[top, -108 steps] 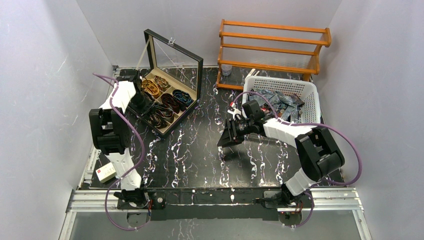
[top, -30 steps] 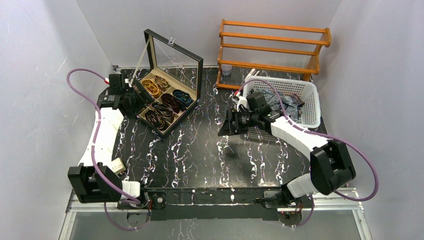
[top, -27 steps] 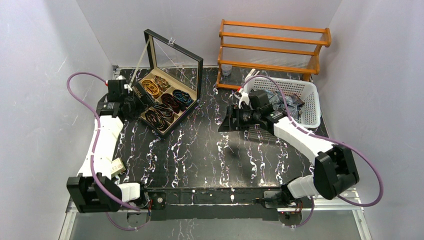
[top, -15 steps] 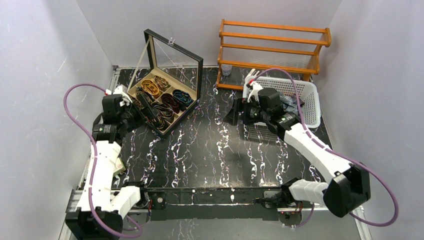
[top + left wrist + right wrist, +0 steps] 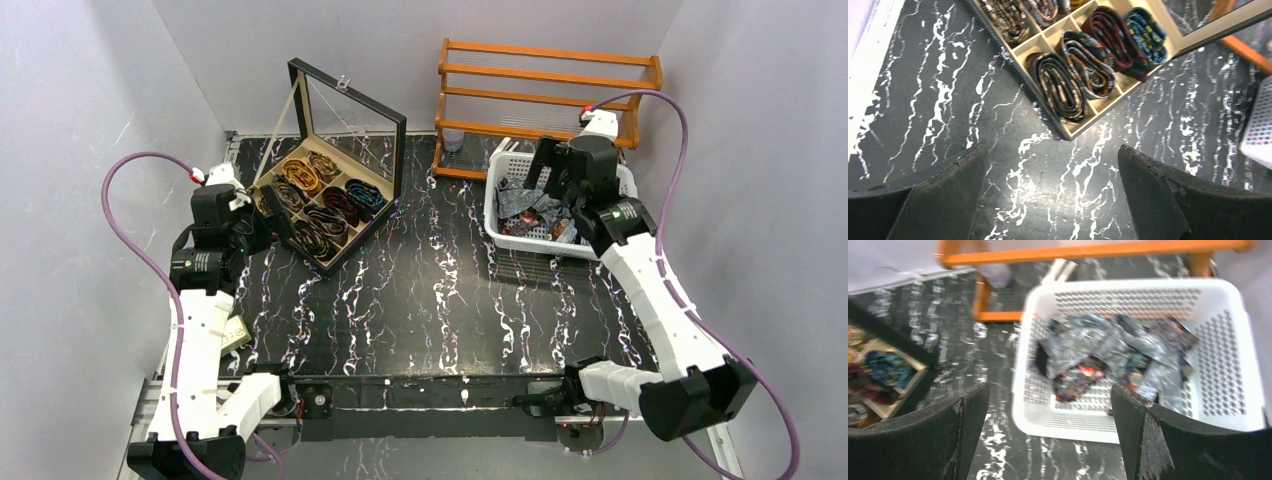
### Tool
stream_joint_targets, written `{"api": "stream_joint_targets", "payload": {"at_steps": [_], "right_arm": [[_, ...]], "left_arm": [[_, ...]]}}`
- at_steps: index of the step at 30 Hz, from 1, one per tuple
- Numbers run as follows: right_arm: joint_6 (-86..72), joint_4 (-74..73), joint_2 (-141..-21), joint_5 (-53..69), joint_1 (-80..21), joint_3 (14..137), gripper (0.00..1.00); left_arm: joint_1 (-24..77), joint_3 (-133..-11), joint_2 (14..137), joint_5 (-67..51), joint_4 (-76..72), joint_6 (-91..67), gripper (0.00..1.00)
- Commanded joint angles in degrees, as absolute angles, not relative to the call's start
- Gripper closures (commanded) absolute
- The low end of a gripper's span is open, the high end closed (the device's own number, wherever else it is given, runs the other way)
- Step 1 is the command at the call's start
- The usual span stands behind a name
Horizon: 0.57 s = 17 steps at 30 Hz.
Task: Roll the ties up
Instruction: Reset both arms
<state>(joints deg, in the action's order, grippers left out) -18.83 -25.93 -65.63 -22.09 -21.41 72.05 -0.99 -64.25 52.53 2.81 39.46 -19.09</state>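
Note:
Several rolled ties (image 5: 322, 205) lie coiled in the compartments of a wooden box (image 5: 331, 263), also seen in the left wrist view as rolled ties (image 5: 1083, 70). Loose ties (image 5: 532, 208) are piled in a white basket (image 5: 490, 205); the right wrist view shows the same heap (image 5: 1108, 357), blurred. My left gripper (image 5: 272, 215) hangs open just left of the box's near corner, over bare tabletop, nothing between its fingers (image 5: 948, 190). My right gripper (image 5: 548, 170) is raised above the basket's near left part, open and empty, its fingers (image 5: 1148, 435) wide apart.
The box's glass lid (image 5: 350, 110) stands propped up at the back. An orange wooden rack (image 5: 550, 90) stands behind the basket, against the back wall. A small white carton (image 5: 232, 333) lies by the left table edge. White walls close in both sides.
Both grippers have opened wider. The right arm swung from mid-table up and right over the basket. The left gripper drew back out of the box to its near-left side.

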Motion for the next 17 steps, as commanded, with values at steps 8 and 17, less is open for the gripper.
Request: {"api": "stream_joint_targets", "payload": {"at_steps": [8,17], "right_arm": [[-18.3,-26.4,-66.7,-3.2,-18.2,71.7,0.01],[-18.6,-26.5,-67.6,-3.3,-18.3,71.7,0.01]], "left_arm": [[-0.8,-67.2,54.4,7.7,42.9,-15.7,0.02],[-0.8,-68.1,55.5,7.4,43.2,-16.3,0.02]]}}
